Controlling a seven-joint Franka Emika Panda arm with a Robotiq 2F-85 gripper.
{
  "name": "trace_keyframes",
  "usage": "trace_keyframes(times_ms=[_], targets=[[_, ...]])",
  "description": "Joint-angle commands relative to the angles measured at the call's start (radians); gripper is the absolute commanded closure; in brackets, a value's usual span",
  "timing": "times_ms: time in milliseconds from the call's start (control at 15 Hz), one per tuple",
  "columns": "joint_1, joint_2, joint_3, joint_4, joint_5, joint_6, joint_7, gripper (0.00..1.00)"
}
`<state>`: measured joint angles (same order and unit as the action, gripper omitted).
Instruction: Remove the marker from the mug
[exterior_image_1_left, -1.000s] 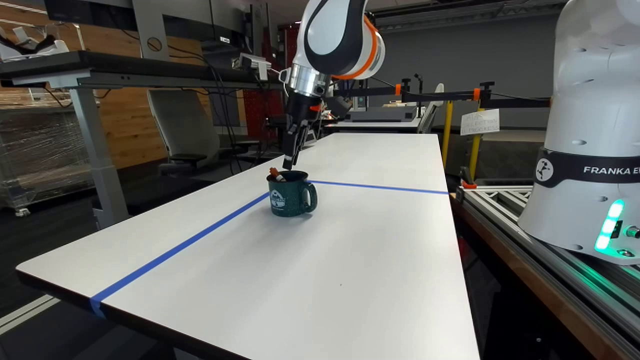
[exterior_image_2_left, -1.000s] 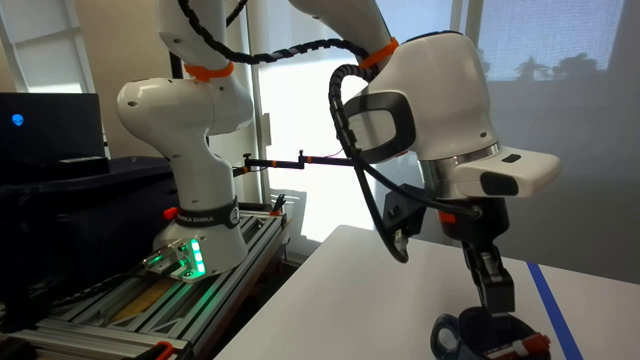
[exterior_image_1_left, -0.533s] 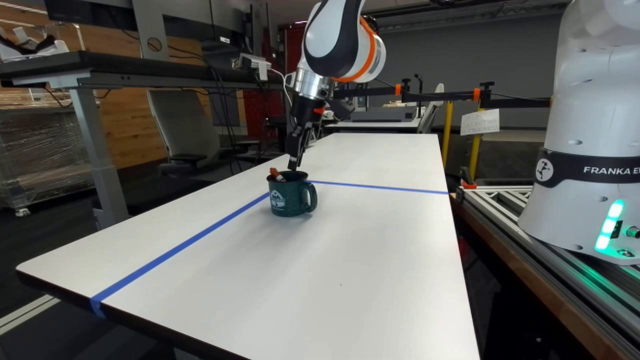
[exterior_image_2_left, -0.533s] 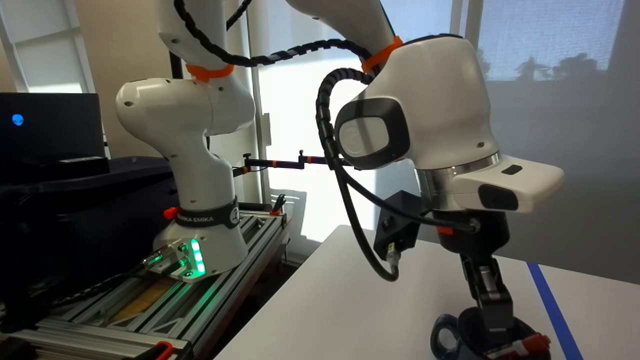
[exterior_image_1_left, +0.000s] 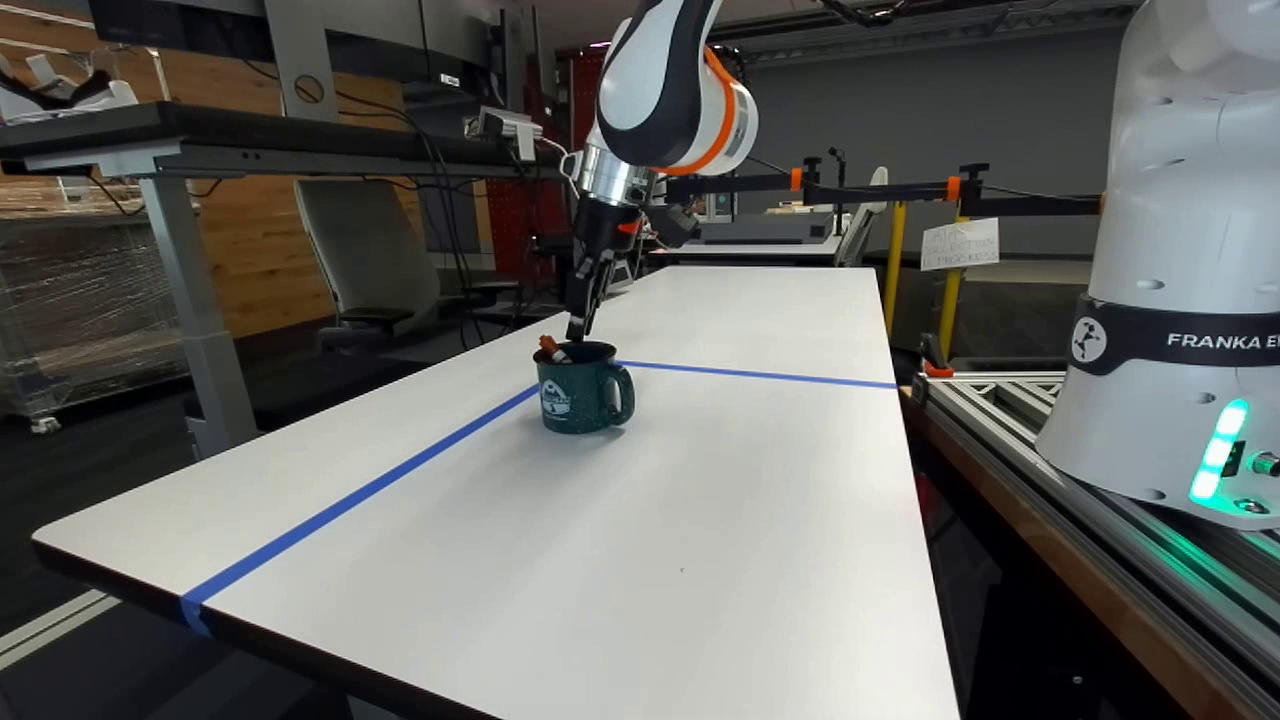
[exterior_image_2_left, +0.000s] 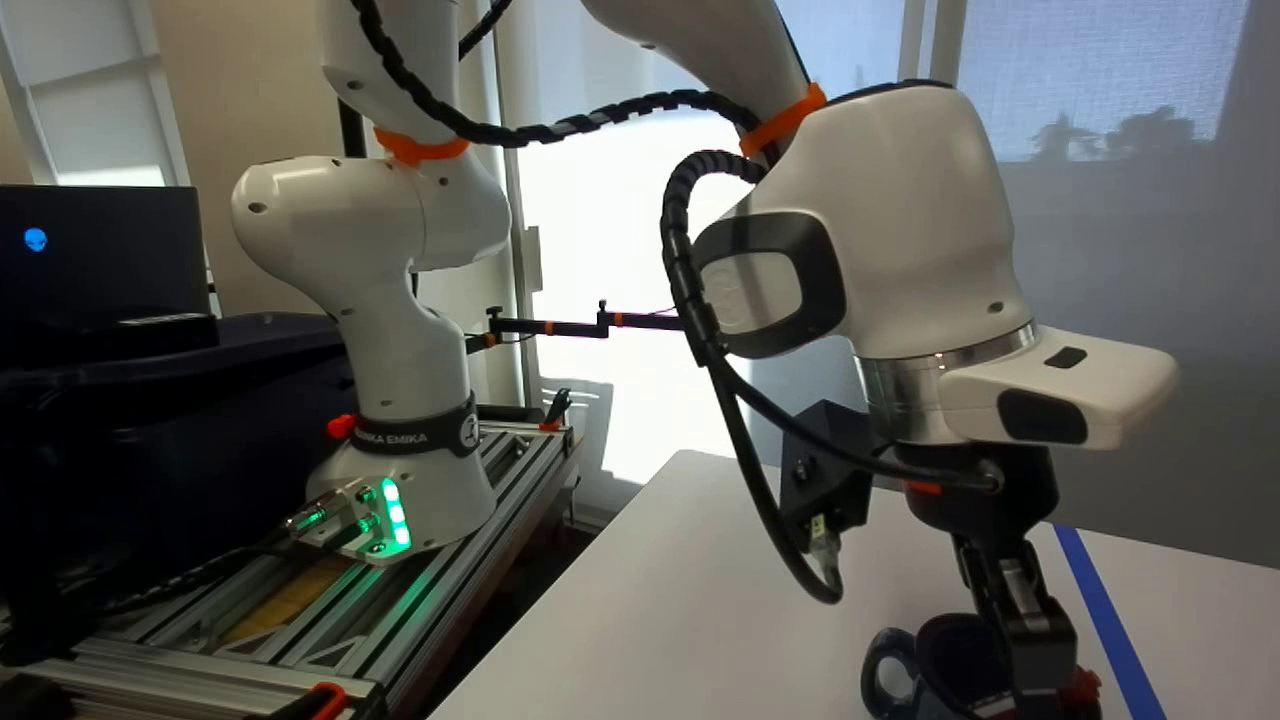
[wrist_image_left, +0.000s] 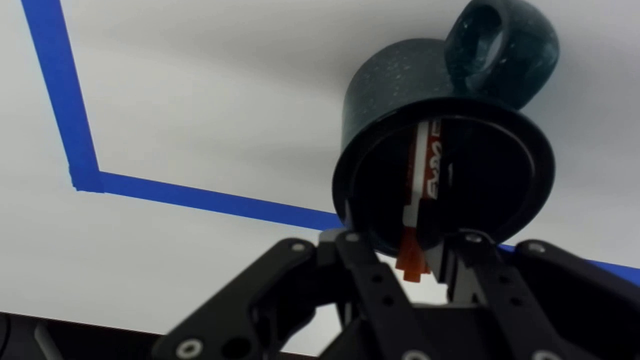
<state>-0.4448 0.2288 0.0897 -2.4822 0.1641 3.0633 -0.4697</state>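
Note:
The dark teal-green mug (exterior_image_1_left: 588, 400) stands upright on the table; it also shows in the wrist view (wrist_image_left: 395, 75) and, cut off at the bottom, in an exterior view (exterior_image_2_left: 890, 672). The marker (wrist_image_left: 411, 245) leans in the mug, its reddish-orange end sticking out past the rim. That end shows in an exterior view (exterior_image_1_left: 552, 349) and, mostly hidden by the finger, in an exterior view (exterior_image_2_left: 1083, 690). My gripper (wrist_image_left: 387, 222) is open at the mug's mouth, with a finger on each side of the marker. The marker lies closer to the right-hand finger in the wrist view.
The white table (exterior_image_1_left: 700, 520) carries blue tape lines (exterior_image_1_left: 400, 470), which meet in a corner in the wrist view (wrist_image_left: 85, 177). The robot's base (exterior_image_1_left: 1170, 400) stands beside the table on a metal frame. A desk and a chair (exterior_image_1_left: 365, 250) stand beyond the table.
The gripper has moved sideways over the mug toward the marker's orange end and slightly lower. Its finger now covers part of the marker in an exterior view. The mug and marker have not moved.

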Motion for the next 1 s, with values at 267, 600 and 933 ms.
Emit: trace_keyframes(times_ms=[267,600,933], targets=[[0.008,0.032,0.022,0.040,-0.004,0.017,-0.014,0.67],[0.015,0.047,0.030,0.052,-0.001,0.016,-0.011,0.67],[0.014,0.066,0.033,0.057,0.000,0.020,-0.011,0.64]])
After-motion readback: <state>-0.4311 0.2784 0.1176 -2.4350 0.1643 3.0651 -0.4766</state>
